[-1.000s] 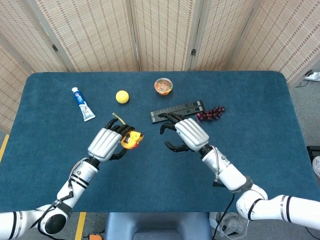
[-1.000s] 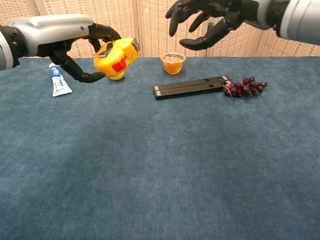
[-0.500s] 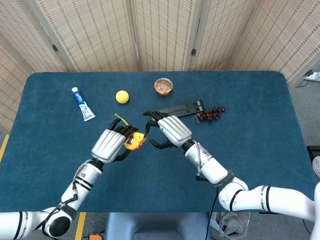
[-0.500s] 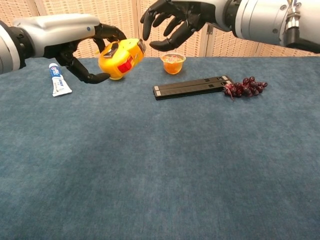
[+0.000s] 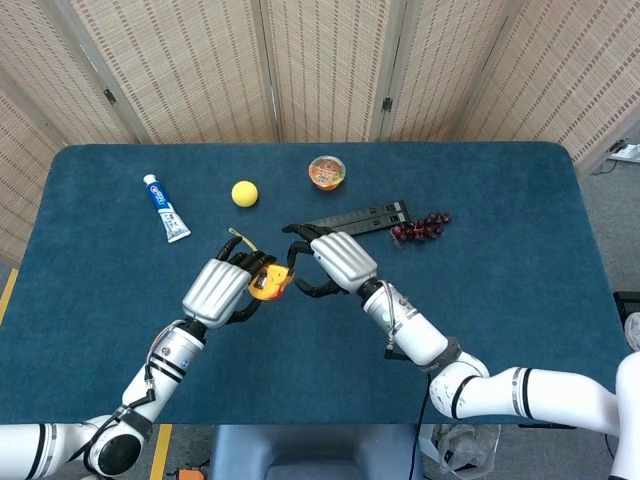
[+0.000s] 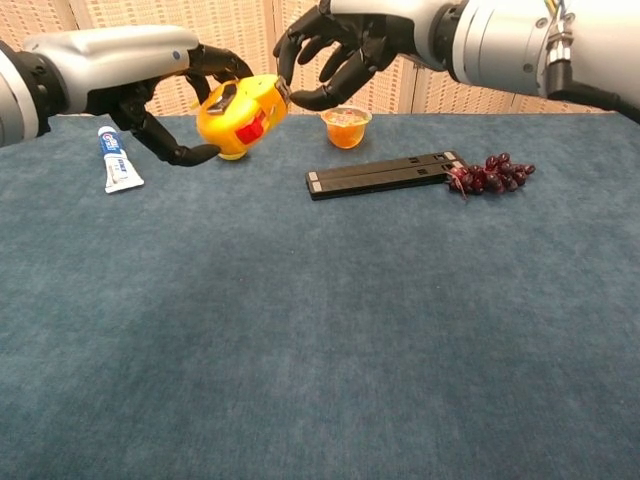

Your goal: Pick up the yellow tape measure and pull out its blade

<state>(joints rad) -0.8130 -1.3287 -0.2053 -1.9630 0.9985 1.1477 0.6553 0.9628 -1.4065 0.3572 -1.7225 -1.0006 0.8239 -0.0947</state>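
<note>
My left hand (image 5: 220, 289) (image 6: 150, 85) grips the yellow tape measure (image 5: 266, 281) (image 6: 238, 117) and holds it above the table at centre left, red button facing the chest camera. Its yellow wrist strap (image 5: 239, 240) sticks out behind the hand. My right hand (image 5: 338, 261) (image 6: 345, 45) hovers just right of the tape measure with its fingers spread. Thumb and forefinger tips sit at the case's front corner, where the blade comes out. I cannot tell whether they touch it. No blade shows outside the case.
A toothpaste tube (image 5: 165, 208) (image 6: 115, 160) lies at the far left and a yellow ball (image 5: 244, 193) behind my left hand. A jelly cup (image 5: 327, 172) (image 6: 346, 127), black strips (image 5: 372, 215) (image 6: 385, 174) and dark grapes (image 5: 422, 227) (image 6: 495, 172) lie at back right.
My right hand has swept left from over the black strips to the tape measure's front end. The left hand has barely moved the tape measure.
</note>
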